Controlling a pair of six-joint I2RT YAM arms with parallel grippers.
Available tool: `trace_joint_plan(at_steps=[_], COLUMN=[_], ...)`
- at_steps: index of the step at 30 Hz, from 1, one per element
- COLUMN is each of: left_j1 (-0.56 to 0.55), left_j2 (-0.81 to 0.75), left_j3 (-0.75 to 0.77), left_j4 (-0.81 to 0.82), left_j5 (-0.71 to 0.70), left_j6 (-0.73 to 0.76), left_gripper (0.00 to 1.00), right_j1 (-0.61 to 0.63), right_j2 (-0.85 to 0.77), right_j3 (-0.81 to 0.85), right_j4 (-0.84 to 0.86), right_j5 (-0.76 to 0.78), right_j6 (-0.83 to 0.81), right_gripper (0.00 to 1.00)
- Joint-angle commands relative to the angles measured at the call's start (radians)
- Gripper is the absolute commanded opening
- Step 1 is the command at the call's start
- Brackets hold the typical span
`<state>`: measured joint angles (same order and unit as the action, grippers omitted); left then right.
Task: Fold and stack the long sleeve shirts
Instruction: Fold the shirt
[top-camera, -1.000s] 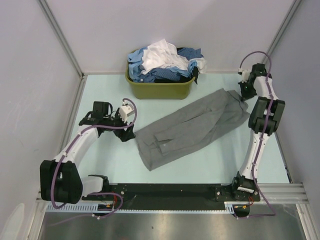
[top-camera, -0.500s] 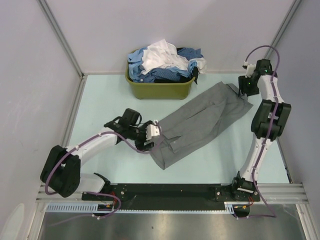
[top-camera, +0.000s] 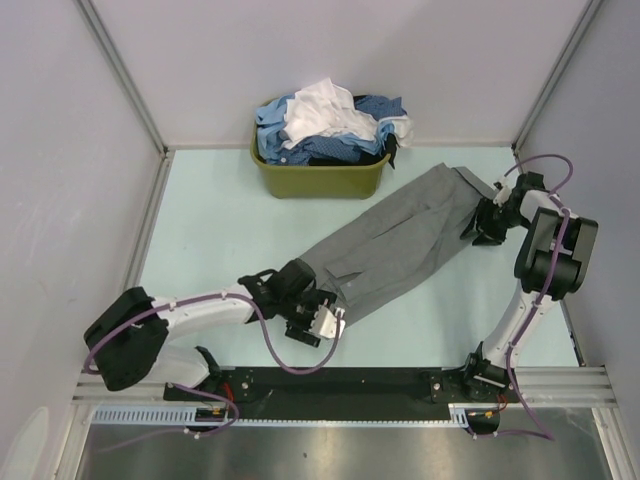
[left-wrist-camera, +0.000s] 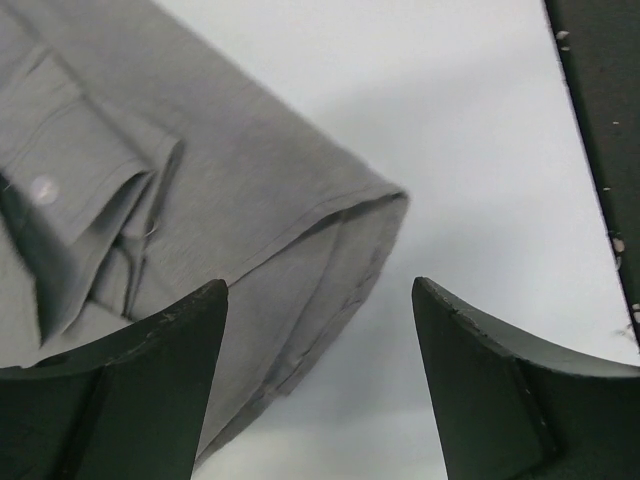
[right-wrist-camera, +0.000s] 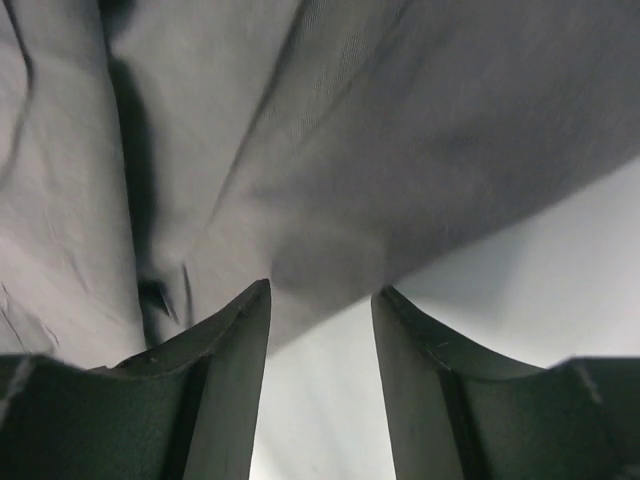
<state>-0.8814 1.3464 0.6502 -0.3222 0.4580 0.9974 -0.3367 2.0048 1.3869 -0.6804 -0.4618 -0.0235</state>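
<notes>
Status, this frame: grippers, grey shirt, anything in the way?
Left gripper open over grey shirt, near end. Right gripper open at far end. Nothing held. Olive basket behind, no obstruction.

Matt cloth grey shirt (top-camera: 400, 245); smooth tbl (top-camera: 210, 220)

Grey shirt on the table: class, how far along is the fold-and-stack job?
Done: the grey shirt lies as a narrow band, sides apparently folded in. In hand: the left tool, open, is at its near hem and the right tool, open, at its far end; neither grips cloth. Left: folding it shorter, then the blue and white shirts heaped in the olive basket; no stack exists.
</notes>
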Motion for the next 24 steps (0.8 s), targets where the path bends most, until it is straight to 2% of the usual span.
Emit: trace_joint_plan(at_steps=[1,4,5,6,7,8,11,12,14,15,16,20,24], left_j1=[-0.056,-0.091,-0.100,-0.108,-0.123,-0.128,-0.142,-0.146,-0.154,-0.172,-0.185,-0.284,-0.402], left_j2=[0.000,0.034,0.061,0.071,0.082,0.095,0.146,0.169,0.181,0.191,0.195,0.263,0.364], left_j3=[-0.046,-0.049,-0.046,-0.041,-0.038,-0.034,0.006,0.034,0.060,0.080,0.091,0.183,0.342], left_j4=[0.109,0.109,0.106,0.104,0.106,0.106,0.100,0.077,0.061,0.058,0.058,0.058,0.060], left_j5=[-0.076,-0.125,-0.149,-0.160,-0.169,-0.182,-0.206,-0.205,-0.193,-0.179,-0.171,-0.141,-0.099], left_j6=[0.038,0.059,0.064,0.067,0.069,0.069,0.034,0.024,0.007,-0.008,-0.020,-0.104,-0.209], left_gripper=[0.80,0.75,0.72,0.68,0.58,0.52,0.32,0.22,0.13,0.03,0.00,0.00,0.00], right_j1=[0.016,0.027,0.028,0.030,0.033,0.037,0.041,0.041,0.041,0.041,0.041,0.038,0.039], right_j2=[0.063,0.103,0.110,0.127,0.135,0.144,0.186,0.195,0.221,0.230,0.245,0.282,0.295], right_j3=[0.011,0.037,0.049,0.055,0.063,0.084,0.154,0.171,0.210,0.246,0.270,0.368,0.478], right_j4=[0.156,0.170,0.174,0.183,0.186,0.189,0.179,0.171,0.162,0.148,0.142,0.098,0.047], right_j5=[-0.032,-0.035,-0.034,-0.028,-0.012,-0.005,0.012,0.015,0.037,0.044,0.057,0.081,0.107], right_j6=[0.094,0.115,0.117,0.117,0.117,0.117,0.112,0.102,0.086,0.071,0.063,0.027,-0.033], right_gripper=[0.51,0.46,0.42,0.33,0.27,0.17,0.07,0.06,0.02,0.02,0.01,0.01,0.04])
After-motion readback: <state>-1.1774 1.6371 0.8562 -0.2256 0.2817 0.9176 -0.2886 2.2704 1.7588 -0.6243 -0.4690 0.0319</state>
